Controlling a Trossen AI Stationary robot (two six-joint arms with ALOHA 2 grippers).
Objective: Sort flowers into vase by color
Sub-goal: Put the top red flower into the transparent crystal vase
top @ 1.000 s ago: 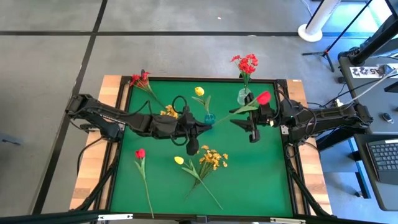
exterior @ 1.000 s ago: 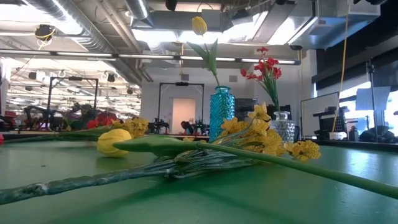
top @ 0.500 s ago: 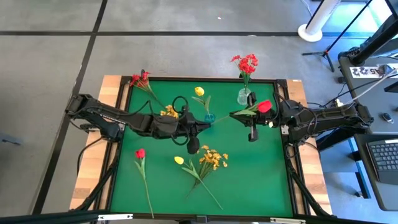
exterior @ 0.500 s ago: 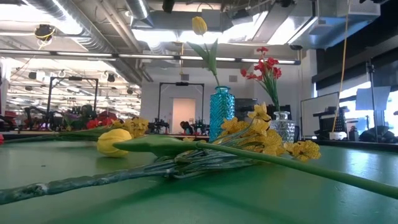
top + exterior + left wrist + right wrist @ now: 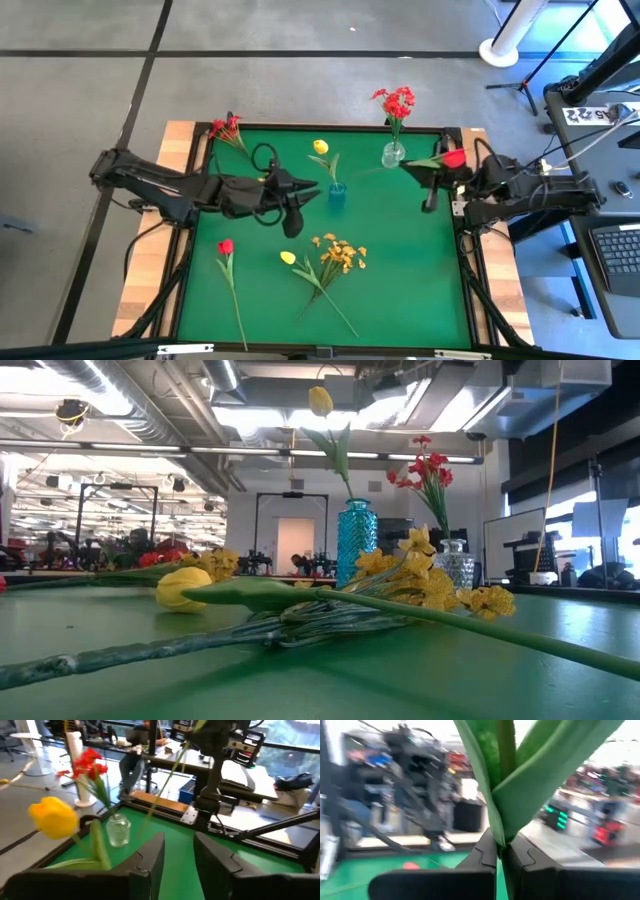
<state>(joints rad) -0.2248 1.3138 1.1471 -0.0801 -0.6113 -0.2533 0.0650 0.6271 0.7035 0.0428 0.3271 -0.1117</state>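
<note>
My right gripper (image 5: 420, 168) is shut on a red tulip (image 5: 453, 158) above the table's far right, beside the clear vase (image 5: 393, 155) that holds a red cluster (image 5: 397, 100). My left gripper (image 5: 312, 190) is open and empty, just left of the blue vase (image 5: 337, 190) that holds a yellow tulip (image 5: 320, 147). A red cluster (image 5: 225, 128), a red tulip (image 5: 226, 246), a yellow tulip (image 5: 288, 257) and a yellow cluster (image 5: 343, 252) lie flat on the green mat. In the left wrist view the open fingers (image 5: 147, 860) face the clear vase (image 5: 119, 830). My right gripper pinches the red tulip's green stem and leaf base (image 5: 499, 837) between its two fingers (image 5: 485, 852). The leaves (image 5: 520, 770) rise from the fingertips. The tulip is lifted clear of the table, its head toward the right edge and its thin stem end (image 5: 388, 171) toward the clear vase.
The black frame (image 5: 455, 240) rims the green mat. Both vases stand close together at the far middle. The loose flowers lie in the far-left, near-left and near-middle parts; the near-right part of the mat (image 5: 420, 280) is bare. Room clutter stands beyond the table.
My right gripper has carried the red tulip toward the table's right and far edges, from beside the blue vase to right of the clear vase; the stem has swung with it. My left gripper has drawn back toward the left edge, away from the blue vase.
</note>
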